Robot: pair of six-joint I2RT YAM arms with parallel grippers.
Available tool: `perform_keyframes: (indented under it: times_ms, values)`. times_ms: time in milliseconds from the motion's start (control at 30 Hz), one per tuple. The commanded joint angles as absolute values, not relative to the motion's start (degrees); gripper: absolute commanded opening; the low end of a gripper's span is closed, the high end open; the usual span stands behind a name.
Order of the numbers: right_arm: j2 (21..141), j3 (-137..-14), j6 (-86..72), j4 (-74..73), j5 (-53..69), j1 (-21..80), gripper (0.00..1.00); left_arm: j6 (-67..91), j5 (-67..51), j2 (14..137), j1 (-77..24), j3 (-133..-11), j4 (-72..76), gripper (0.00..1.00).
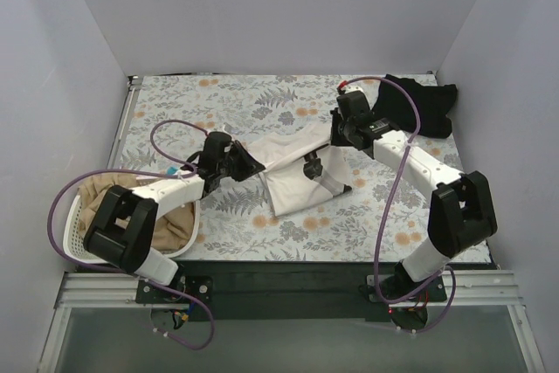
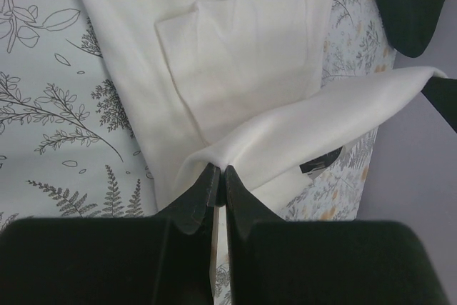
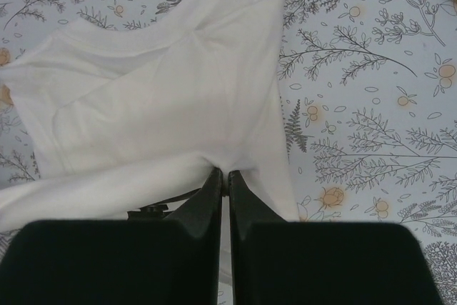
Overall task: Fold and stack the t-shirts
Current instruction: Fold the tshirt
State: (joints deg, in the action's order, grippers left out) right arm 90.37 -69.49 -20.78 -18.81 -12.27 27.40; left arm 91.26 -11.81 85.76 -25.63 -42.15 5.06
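Top external, white t-shirt [image 1: 293, 176]: lies at the centre of the table [image 1: 262, 102], partly folded, with one edge lifted off the cloth below.
Top external, left tool [image 1: 251, 163]: clenched on that lifted edge at its 9 o'clock end.
Top external, right tool [image 1: 334, 144]: clenched on the same edge at its 3 o'clock end, so the cloth hangs taut between the two. I judge this pairing keeps the edge straight while a fold is carried across.
Top external, laundry basket [image 1: 77, 216]: sits at 8 o'clock, partly under the left arm, and holds the tan t-shirt [image 1: 170, 220] in a loose heap.
Top external, black t-shirt [image 1: 419, 104]: crumpled on the table at 1 o'clock, in no container and well apart from the white one.
Left wrist, grip: fingertips meet on a pinched ridge of white cloth, and a raised band runs away toward 2 o'clock above the flat body.
Right wrist, grip: fingertips shut on a tuck of white cloth at 6 o'clock. The folded body spreads toward 11 o'clock, flat on the table.
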Motion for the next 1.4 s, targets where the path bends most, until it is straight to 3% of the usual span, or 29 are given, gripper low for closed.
perform_keyframes:
  times_ms: [0, 833, 900, 967, 1000, 1033, 1133, 1367]
  values:
    - [91.75, -73.56, -19.16, -16.08, -12.83, 26.54, 0.01, 90.17, -12.74, 85.87, -24.0, -44.29, 5.89, 0.0]
    - [104.67, -84.28, -18.89, -16.17, -8.71, 23.12, 0.01, 90.61, -18.55, 101.41, -17.85, -54.75, 7.65, 0.0]
    - [107.48, -87.53, -20.03, -16.17, -7.22, 22.16, 0.01, 92.27, -18.2, 103.0, -16.53, -57.73, 7.47, 0.13]
    - [110.02, -89.9, -21.87, -16.17, -3.62, 21.19, 0.34, 93.07, -17.14, 105.02, -15.39, -61.93, 7.21, 0.36]
    - [110.65, -92.87, -22.41, -16.08, -2.39, 20.22, 0.43, 93.16, -16.88, 105.46, -15.12, -64.14, 6.51, 0.55]
    - [111.35, -94.21, -22.5, -16.17, -0.46, 19.95, 0.63, 92.9, -16.09, 106.16, -14.86, -66.25, 3.89, 0.68]
    - [110.66, -98.08, -21.54, -16.17, 1.75, 19.25, 0.77, 89.66, -15.38, 105.56, -14.77, -73.29, 0.27, 0.68]
    - [104.16, -92.3, -17.23, -14.86, 9.57, 16.71, 0.78, 82.36, -15.47, 100.03, -14.85, -71.12, -4.66, 0.68]
